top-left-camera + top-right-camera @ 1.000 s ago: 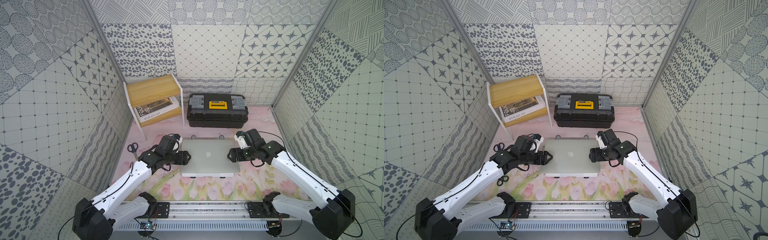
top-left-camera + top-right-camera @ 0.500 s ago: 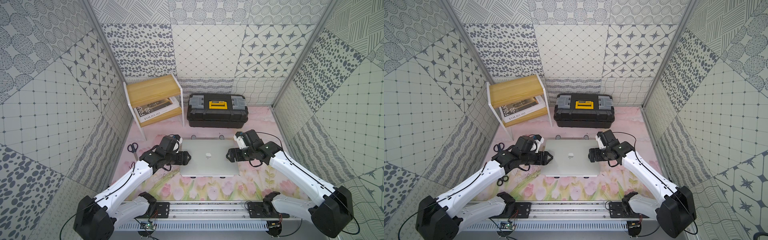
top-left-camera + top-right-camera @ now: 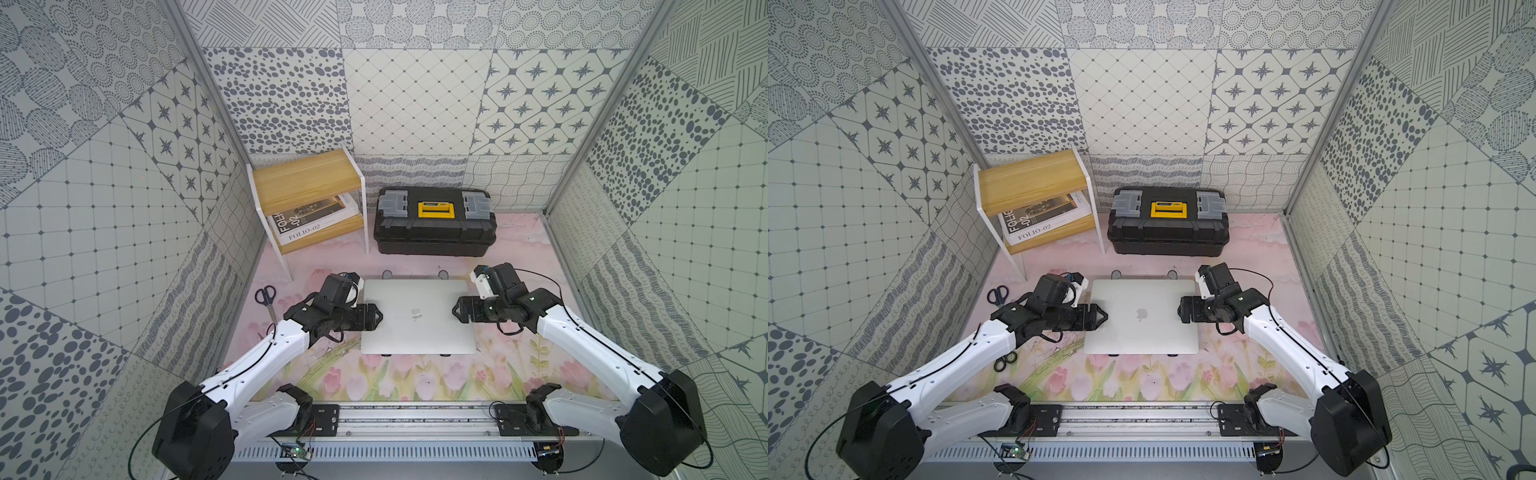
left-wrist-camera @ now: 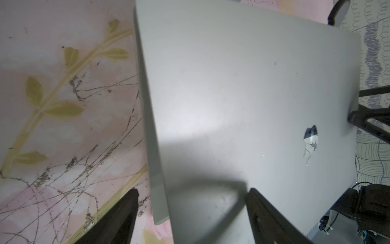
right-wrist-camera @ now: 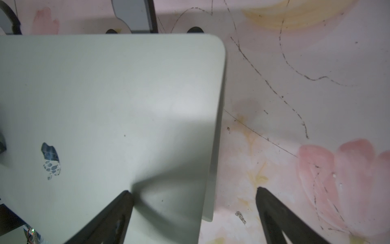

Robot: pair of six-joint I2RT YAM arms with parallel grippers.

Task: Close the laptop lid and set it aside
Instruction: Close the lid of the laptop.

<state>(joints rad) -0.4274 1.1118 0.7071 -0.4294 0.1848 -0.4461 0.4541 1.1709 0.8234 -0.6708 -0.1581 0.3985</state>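
Both top views: one partly open laptop [image 3: 417,316], one toolbox [image 3: 435,226].

Stand [image 3: 387,274] mostly hidden beneath laptop [image 3: 415,316]. Scissors [image 3: 997,294] blades hidden behind left arm [image 3: 967,353] in a top view. Book [image 3: 316,216] partly covered by shelf top [image 3: 303,183]. Wrist views: laptop cut by frame edges.

Laptop [image 3: 417,332]: plain silver, mirror-bright logo.
Surface [image 3: 415,380]: pale pink, pink tulips, green stems, dark scratches.
Toolbox [image 3: 434,235]: black, yellow latch, grey clips.
Shelf [image 3: 305,183]: honey wood, white frame.
Walls [image 3: 415,104]: grey-on-white dots, stars, grids.
Scissors [image 3: 266,296]: black handles.
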